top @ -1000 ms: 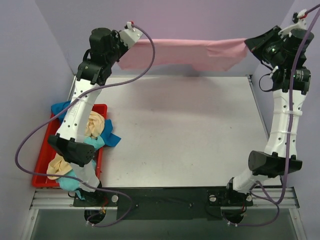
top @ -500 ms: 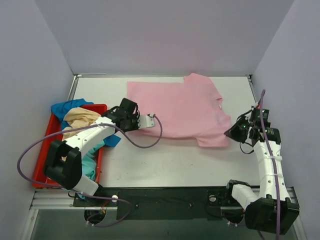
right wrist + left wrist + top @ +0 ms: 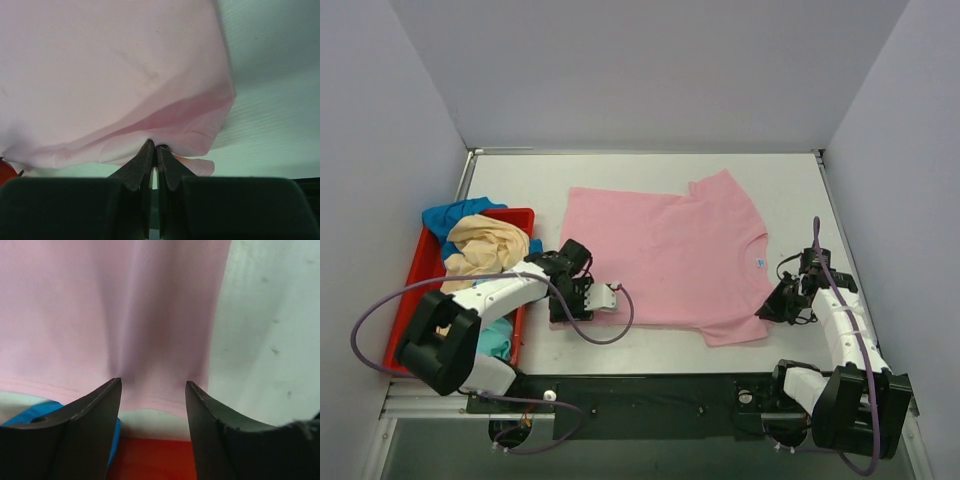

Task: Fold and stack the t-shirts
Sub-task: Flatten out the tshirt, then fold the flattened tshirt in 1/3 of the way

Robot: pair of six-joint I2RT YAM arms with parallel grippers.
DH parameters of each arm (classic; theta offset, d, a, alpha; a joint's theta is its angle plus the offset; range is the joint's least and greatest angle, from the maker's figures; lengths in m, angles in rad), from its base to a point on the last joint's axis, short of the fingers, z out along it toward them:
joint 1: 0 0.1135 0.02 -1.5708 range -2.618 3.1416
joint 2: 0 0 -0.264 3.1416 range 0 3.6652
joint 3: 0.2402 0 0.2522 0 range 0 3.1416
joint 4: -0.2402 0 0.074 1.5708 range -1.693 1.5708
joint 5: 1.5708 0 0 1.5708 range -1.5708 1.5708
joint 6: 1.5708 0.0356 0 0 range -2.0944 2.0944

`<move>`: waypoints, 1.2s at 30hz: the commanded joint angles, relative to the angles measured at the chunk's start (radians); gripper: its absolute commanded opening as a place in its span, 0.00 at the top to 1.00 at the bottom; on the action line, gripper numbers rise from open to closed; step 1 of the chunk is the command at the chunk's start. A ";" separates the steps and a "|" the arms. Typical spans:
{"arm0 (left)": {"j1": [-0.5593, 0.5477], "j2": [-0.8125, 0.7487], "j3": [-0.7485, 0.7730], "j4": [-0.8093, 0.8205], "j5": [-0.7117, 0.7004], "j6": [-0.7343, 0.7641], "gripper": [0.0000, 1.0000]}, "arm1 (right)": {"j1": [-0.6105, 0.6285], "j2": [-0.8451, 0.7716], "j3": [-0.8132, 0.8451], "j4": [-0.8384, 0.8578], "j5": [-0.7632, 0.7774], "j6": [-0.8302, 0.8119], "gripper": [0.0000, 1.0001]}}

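Observation:
The light pink t-shirt [image 3: 665, 255] lies spread flat in the middle of the table, neck to the right. My left gripper [image 3: 585, 297] sits at its near left corner and is open. The hem [image 3: 150, 402] lies loose just past the fingertips, and nothing is pinched. My right gripper [image 3: 767, 312] is low at the near right corner, shut on a bunched fold of the pink t-shirt [image 3: 165, 125]. A cream-yellow t-shirt [image 3: 480, 243], a blue one [image 3: 448, 215] and a teal one [image 3: 498, 338] are heaped in the tray.
The red plastic tray [image 3: 412, 290] stands along the table's left edge, right behind my left arm. Its red wall [image 3: 150, 460] and some blue cloth [image 3: 30, 412] show under the left fingers. Grey walls close the left, back and right sides.
Both arms came down and drew the pink t-shirt from the back toward the near edge, laying it flat. The left gripper then opened and let go of the hem; the right stays shut.

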 commanded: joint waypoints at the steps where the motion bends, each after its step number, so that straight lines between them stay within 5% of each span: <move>1: -0.018 -0.174 0.009 -0.154 0.065 0.017 0.35 | -0.006 0.002 -0.007 -0.013 0.007 0.005 1.00; 5: -0.059 -0.271 0.080 -0.270 0.174 -0.049 0.34 | -0.007 -0.020 -0.001 -0.016 0.056 0.023 1.00; 9: -0.106 -0.271 0.048 -0.292 0.139 -0.092 0.63 | -0.007 -0.015 -0.007 -0.014 0.059 0.026 1.00; 13: -0.130 -0.259 -0.098 -0.137 -0.041 -0.094 0.58 | -0.007 -0.008 -0.006 -0.013 0.056 0.023 1.00; 19: -0.131 -0.208 -0.168 -0.007 -0.105 -0.097 0.41 | -0.006 -0.011 -0.003 -0.013 0.051 0.021 1.00; 24: -0.131 -0.190 -0.225 0.097 -0.160 -0.097 0.41 | -0.007 -0.020 0.002 -0.011 0.053 0.015 1.00; 30: -0.131 -0.218 -0.257 0.141 -0.157 -0.109 0.52 | -0.010 -0.011 0.019 -0.010 0.042 0.009 1.00; 32: -0.131 -0.237 -0.267 0.163 -0.151 -0.109 0.62 | -0.012 -0.011 0.019 -0.010 0.039 0.006 1.00; 33: -0.131 -0.245 -0.265 0.170 -0.145 -0.112 0.75 | -0.012 -0.012 0.020 -0.010 0.037 0.006 1.00; 34: -0.130 -0.250 -0.259 0.168 -0.130 -0.121 1.00 | -0.013 -0.014 0.020 -0.011 0.033 0.006 1.00; 36: -0.130 -0.253 -0.232 0.139 -0.111 -0.158 1.00 | -0.015 -0.023 0.019 -0.016 0.021 0.011 1.00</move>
